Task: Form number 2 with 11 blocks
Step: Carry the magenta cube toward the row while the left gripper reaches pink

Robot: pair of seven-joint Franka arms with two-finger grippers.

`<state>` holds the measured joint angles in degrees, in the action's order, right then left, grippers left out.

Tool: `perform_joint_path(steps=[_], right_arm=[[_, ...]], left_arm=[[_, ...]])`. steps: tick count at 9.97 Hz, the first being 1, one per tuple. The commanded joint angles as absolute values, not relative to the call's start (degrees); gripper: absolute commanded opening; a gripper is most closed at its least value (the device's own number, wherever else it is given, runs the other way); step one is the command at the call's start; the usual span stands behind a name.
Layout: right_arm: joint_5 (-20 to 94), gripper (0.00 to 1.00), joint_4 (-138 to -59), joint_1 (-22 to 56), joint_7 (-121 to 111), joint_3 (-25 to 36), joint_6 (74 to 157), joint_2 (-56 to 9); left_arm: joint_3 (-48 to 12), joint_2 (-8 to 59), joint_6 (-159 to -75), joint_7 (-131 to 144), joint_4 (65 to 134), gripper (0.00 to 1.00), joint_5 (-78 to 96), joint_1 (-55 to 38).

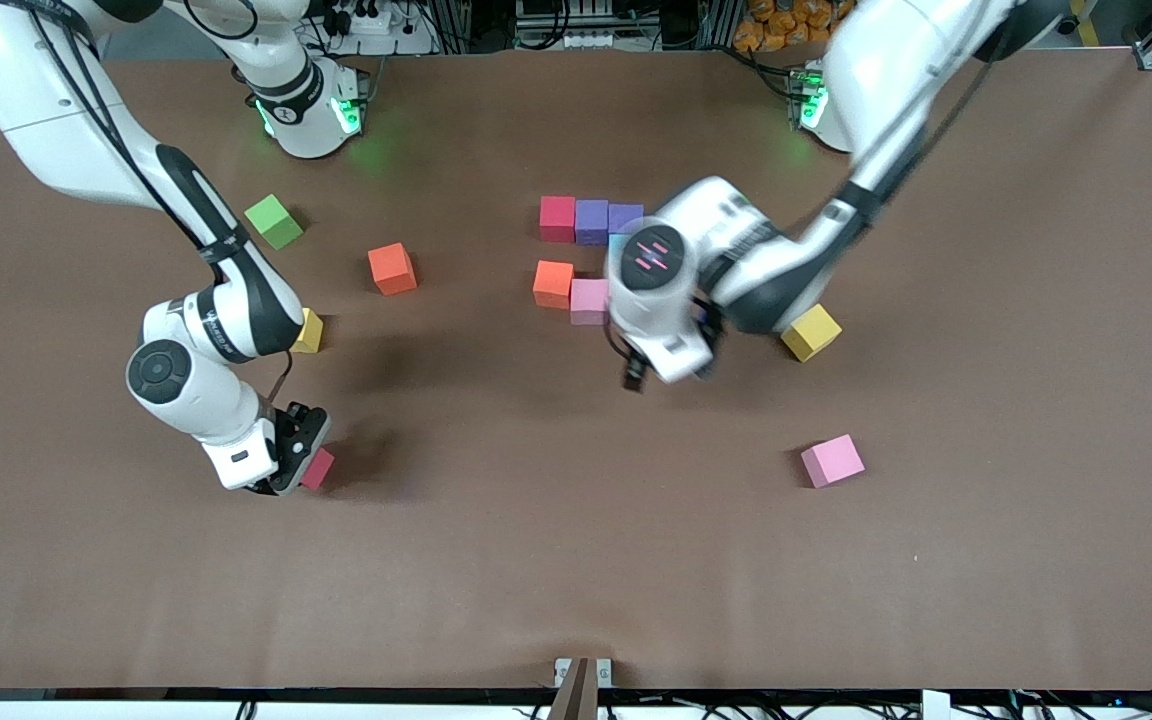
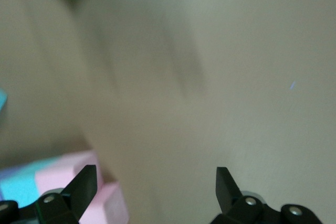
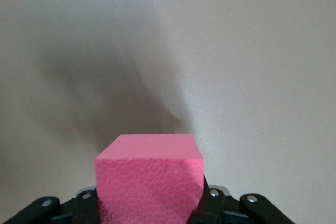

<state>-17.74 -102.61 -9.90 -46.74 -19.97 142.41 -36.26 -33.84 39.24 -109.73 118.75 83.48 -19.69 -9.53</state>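
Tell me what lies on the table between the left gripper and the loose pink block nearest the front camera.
Nothing: in the front view, only bare table lies between the left gripper and that pink block.

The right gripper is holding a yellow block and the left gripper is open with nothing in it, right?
Not quite. The block in the right gripper is pink, not yellow; the right wrist view shows it between the fingers. The rest holds: the left gripper is open with nothing in it.
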Motion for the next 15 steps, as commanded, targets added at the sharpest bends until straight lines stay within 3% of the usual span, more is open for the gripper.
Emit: perform_joint_path(steps=[1, 8, 15], right_arm=[[-17.58, 0.56, -103.8, -7.66, -37.13, -20.65, 140.45, -34.37], [-17.67, 0.55, -104.68, 6.49, 8.81, -20.74, 140.27, -34.01], [-17.75, 0.49, -105.64, 18.09, 48.38, -20.65, 141.33, -34.1]], left_arm=[[-34.1, 38.76, -109.25, 104.84, 84.81, 1.0, -19.51, -2.32], [-33.75, 40.43, -112.4, 68.07, 84.99, 1.0, -24.34, 11.15], [-31.73, 46.75, -122.08, 60.66, 85.08, 1.0, -29.79, 12.13]])
